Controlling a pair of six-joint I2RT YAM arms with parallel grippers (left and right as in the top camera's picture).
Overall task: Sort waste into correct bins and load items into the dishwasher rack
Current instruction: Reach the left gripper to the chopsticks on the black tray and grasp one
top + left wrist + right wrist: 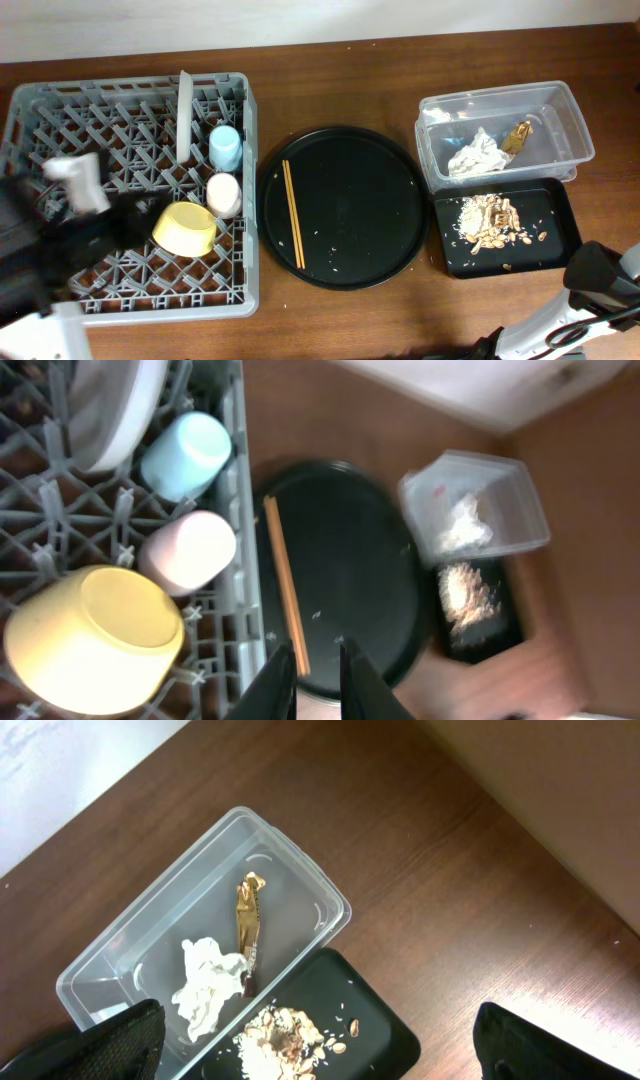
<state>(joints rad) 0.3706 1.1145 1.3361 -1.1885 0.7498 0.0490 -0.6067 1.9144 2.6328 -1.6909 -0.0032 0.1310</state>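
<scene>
The grey dishwasher rack point(60, 110) holds the upright pale plate point(184, 115), blue cup point(226, 148), pink cup point(224, 194) and yellow bowl point(185, 228). The two chopsticks point(293, 213) lie on the round black tray point(350, 200). The clear tub point(560, 120) holds the white napkin point(478, 153) and gold foil point(518, 135). Food scraps point(490, 222) lie in the shallow black tray point(555, 215). My left gripper point(317, 660) has a narrow gap and is empty, above the rack near the yellow bowl. My right gripper point(320, 1040) is wide open and empty above the tub point(300, 870) and black tray point(380, 1030).
My left arm point(90, 225) is blurred over the rack's front left. My right arm point(600, 275) comes in at the bottom right corner. A few crumbs dot the round black tray. The brown wooden table point(340, 320) runs to a pale wall at the back.
</scene>
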